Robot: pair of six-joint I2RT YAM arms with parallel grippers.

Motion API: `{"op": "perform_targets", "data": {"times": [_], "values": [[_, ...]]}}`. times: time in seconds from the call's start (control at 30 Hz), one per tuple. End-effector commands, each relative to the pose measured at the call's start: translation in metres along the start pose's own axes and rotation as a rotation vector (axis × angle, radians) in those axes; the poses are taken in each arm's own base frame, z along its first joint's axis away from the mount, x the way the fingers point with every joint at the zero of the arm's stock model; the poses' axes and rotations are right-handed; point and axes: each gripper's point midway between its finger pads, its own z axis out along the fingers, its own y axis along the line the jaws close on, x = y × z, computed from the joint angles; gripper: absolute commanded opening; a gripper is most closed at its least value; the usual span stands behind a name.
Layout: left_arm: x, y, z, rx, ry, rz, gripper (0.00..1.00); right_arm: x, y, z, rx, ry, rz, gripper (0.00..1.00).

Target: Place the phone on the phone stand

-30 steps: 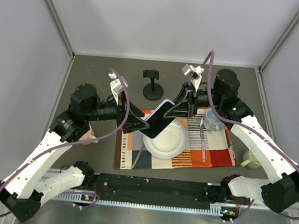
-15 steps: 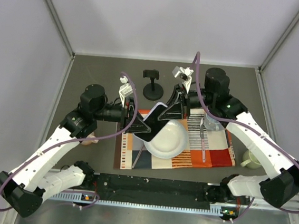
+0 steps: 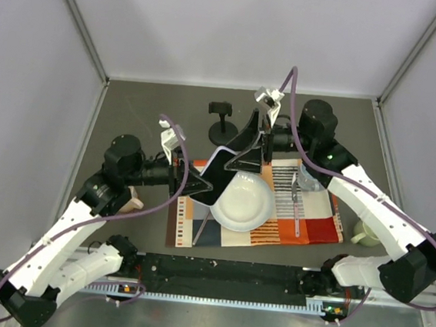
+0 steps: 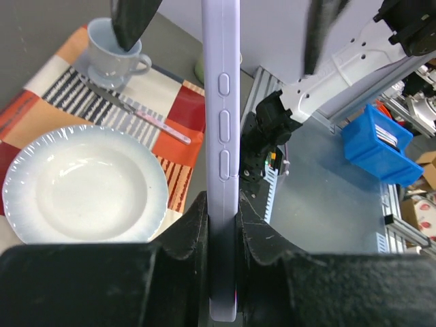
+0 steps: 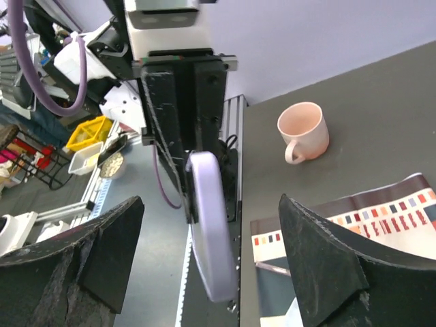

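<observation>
The phone (image 4: 221, 116) stands on edge, its pale lavender side with buttons facing the left wrist camera. My left gripper (image 4: 221, 208) is shut on its lower end, both fingers pressed against its flat faces. From above, the phone (image 3: 218, 173) hangs over the placemat's left part, beside the plate. My right gripper (image 5: 214, 262) is open, its fingers wide on either side of the phone (image 5: 211, 225) without touching it. The black phone stand (image 3: 222, 125) sits on the table behind, just beyond both grippers (image 3: 238, 154).
A white plate (image 3: 239, 202) lies on the striped placemat (image 3: 316, 223), with a blue-grey cup (image 3: 309, 176) and a utensil (image 3: 297, 210) to its right. A pink mug (image 5: 303, 129) stands left of the mat. A pale green mug (image 3: 366, 232) sits at the right.
My left gripper has shut on the phone. My right gripper, which was gripping it, has opened and let go. The phone has shifted slightly left and back.
</observation>
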Motion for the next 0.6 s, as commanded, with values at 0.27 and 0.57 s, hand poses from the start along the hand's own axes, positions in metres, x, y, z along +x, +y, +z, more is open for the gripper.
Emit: {"op": "perform_targets", "data": {"times": [0.27, 0.57], "values": [[-0.038, -0.027, -0.01, 0.067, -0.188, 0.145, 0.0, -0.017, 0.022, 0.003, -0.124, -0.115, -0.026, 0.68], [-0.049, -0.031, -0.007, 0.089, -0.201, 0.148, 0.0, -0.012, 0.029, 0.007, -0.202, -0.083, -0.034, 0.45]]}}
